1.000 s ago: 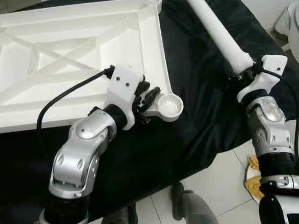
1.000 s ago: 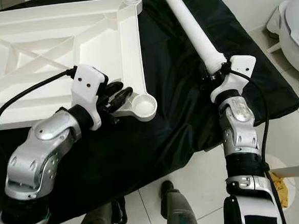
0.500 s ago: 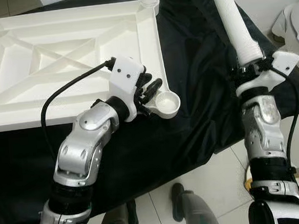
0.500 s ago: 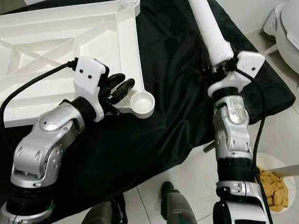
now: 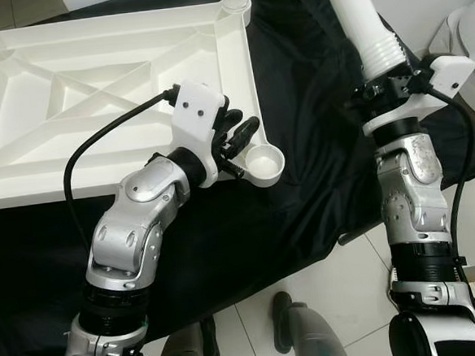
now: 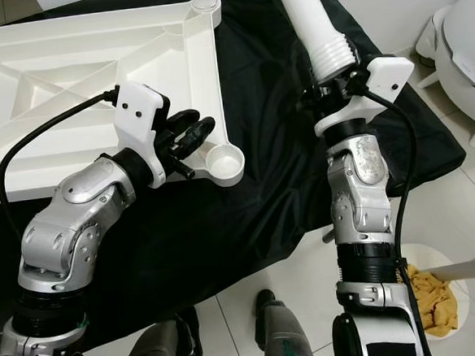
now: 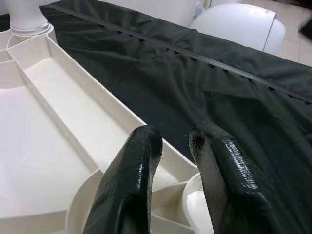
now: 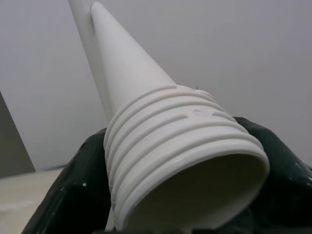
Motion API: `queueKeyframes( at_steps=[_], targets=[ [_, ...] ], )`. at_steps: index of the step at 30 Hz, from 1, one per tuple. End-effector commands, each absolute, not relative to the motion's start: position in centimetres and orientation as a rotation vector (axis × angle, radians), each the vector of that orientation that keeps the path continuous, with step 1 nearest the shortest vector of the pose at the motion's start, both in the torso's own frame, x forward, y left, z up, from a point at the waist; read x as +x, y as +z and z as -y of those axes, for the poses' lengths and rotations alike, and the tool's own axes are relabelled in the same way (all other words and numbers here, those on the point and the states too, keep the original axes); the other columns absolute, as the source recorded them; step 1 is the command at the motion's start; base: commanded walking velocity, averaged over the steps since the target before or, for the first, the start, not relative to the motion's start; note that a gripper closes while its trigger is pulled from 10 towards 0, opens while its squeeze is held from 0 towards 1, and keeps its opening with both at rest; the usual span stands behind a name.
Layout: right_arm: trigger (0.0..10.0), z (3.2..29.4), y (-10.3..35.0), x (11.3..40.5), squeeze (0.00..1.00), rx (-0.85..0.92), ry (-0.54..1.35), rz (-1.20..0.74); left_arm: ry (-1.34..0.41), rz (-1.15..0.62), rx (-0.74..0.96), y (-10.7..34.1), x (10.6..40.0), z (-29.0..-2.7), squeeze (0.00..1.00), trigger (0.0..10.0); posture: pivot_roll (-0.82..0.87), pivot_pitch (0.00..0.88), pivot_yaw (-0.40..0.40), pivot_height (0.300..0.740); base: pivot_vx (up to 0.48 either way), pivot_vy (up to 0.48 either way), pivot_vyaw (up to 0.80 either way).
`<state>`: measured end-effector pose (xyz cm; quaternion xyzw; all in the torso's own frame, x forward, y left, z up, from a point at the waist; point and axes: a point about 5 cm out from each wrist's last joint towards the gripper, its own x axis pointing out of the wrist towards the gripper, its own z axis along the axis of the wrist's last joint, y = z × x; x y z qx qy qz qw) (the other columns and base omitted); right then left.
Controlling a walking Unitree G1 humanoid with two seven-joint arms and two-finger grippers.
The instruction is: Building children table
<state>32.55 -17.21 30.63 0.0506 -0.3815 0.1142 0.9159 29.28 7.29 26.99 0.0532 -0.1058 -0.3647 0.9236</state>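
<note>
White table leg (image 5: 362,18), threaded end ridged, apparently hollow.

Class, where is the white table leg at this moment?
In the head views the table leg is on the robot's right, its threaded end clamped in the right gripper above the black cloth, right of the upturned tabletop.

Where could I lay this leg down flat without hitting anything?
Bare black cloth lies between the upturned white plastic tabletop and the right gripper clamping the white threaded leg. Cloth below the tabletop's near edge is bare too. It is crowded around the corner socket, where the left gripper sits.
</note>
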Motion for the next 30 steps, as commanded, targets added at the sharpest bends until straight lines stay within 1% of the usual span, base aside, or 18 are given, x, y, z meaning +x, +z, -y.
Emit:
queueKeyframes(
  at_steps=[1,6,10,13,17,22,25,27,29,30],
  targets=[
    [10.0,16.7,32.2,31.9,0.00,0.095,0.270,0.861,-0.757,0.205,0.106,26.5,29.2,-7.4,0.00,10.0,-0.02,0.241,0.060,0.740,0.000,0.000,0.00],
    [10.0,16.6,36.9,31.1,0.00,0.111,0.286,1.029,-0.763,0.202,0.106,26.4,29.2,-7.2,0.00,10.0,-0.02,0.240,0.065,0.740,0.000,0.000,0.00],
    [10.0,15.9,38.3,30.5,0.00,0.104,0.334,1.083,-0.763,0.201,0.108,26.4,29.2,-7.2,0.00,10.0,-0.02,0.244,0.064,0.740,0.000,0.000,0.00],
    [10.0,15.2,38.3,30.3,0.00,0.085,0.377,1.083,-0.760,0.198,0.104,26.4,29.3,-7.2,0.00,10.0,-0.01,0.247,0.063,0.740,0.000,0.000,0.00],
    [10.0,14.3,37.1,30.4,0.00,0.051,0.443,1.027,-0.749,0.204,0.097,26.6,29.3,-7.4,0.00,10.0,-0.01,0.250,0.059,0.740,0.000,0.000,0.00],
    [10.0,13.2,33.1,30.6,0.00,0.006,0.569,0.853,-0.713,0.240,0.052,27.8,29.9,-8.1,0.00,10.0,-0.01,0.252,0.047,0.740,0.000,0.000,0.00],
    [10.0,13.1,32.2,30.6,0.00,0.010,0.576,0.816,-0.709,0.273,0.039,28.7,30.1,-8.3,0.00,10.0,-0.01,0.253,0.046,0.740,0.000,0.000,0.00],
    [10.0,13.1,31.3,30.5,0.00,0.015,0.588,0.778,-0.724,0.307,-0.043,30.0,30.2,-8.6,0.00,10.0,-0.01,0.250,0.044,0.740,0.000,0.000,0.00],
    [10.0,13.1,31.3,30.5,0.00,0.015,0.588,0.778,-0.724,0.307,-0.043,30.0,30.2,-8.6,0.00,10.0,-0.01,0.250,0.044,0.740,0.000,0.000,0.00],
    [10.0,13.1,31.0,30.4,0.00,0.016,0.593,0.764,-0.732,0.322,-0.081,30.5,30.3,-8.8,0.00,10.0,-0.01,0.250,0.044,0.740,0.000,0.000,0.00]
  ],
)
